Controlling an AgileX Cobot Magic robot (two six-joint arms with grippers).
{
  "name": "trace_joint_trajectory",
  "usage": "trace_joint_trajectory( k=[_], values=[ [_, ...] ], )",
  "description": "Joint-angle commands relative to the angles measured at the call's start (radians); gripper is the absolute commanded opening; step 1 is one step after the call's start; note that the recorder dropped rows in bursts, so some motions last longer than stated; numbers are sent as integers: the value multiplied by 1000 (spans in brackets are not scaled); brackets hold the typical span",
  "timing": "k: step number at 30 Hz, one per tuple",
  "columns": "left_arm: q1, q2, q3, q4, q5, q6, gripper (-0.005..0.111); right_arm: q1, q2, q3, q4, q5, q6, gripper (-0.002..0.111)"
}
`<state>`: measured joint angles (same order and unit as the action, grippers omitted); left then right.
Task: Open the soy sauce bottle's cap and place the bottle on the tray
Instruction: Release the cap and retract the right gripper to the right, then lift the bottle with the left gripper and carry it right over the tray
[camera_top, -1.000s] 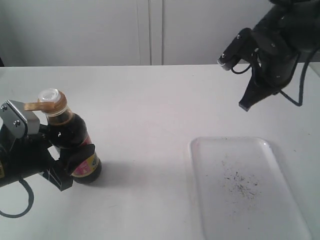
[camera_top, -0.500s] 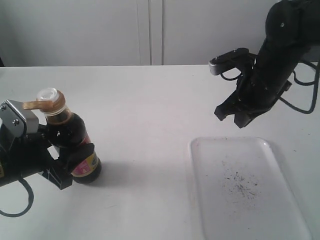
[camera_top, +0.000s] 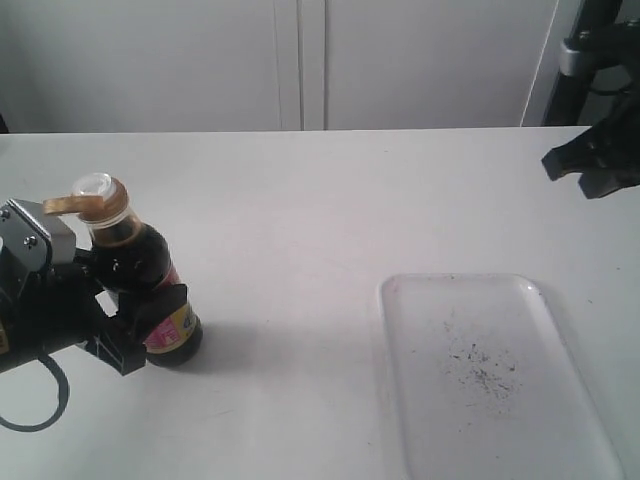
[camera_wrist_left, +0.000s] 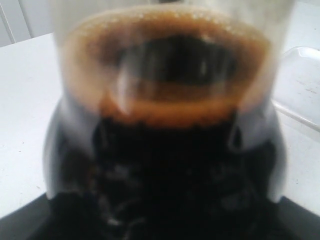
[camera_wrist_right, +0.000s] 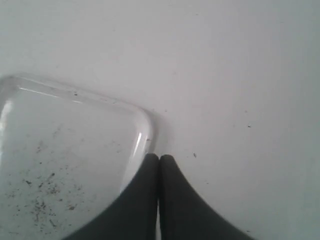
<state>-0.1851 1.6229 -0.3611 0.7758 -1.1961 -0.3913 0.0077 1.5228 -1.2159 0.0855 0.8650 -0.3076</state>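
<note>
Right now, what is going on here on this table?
The left hand grips the soy sauce bottle, which stands upright on the table. Its cap is flipped open, so the whitish spout shows. The tray lies apart, to the right, with only dark specks on it; the bottle is not yet there. The right hand is shut and holds nothing.

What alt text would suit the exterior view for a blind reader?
The left gripper grips a dark bottle standing on a white table, its cap flipped open. A speckled tray lies to the right; the right gripper hangs at the far right.
</note>
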Motion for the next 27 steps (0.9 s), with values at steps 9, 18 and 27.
trace_joint_trajectory(
  k=[9,18,27],
  values=[
    [-8,-6,-42,-10,-25,-41,0,-78,-107,173,38,-303,-12,0],
    [-88,-27,-60,-84,-25,-28,0,-78,-113,237,56,-430,-12,0],
    [-96,-115,-76,-102,-25,-83,0,-78,-113,241,72,-435,-12,0]
  ],
)
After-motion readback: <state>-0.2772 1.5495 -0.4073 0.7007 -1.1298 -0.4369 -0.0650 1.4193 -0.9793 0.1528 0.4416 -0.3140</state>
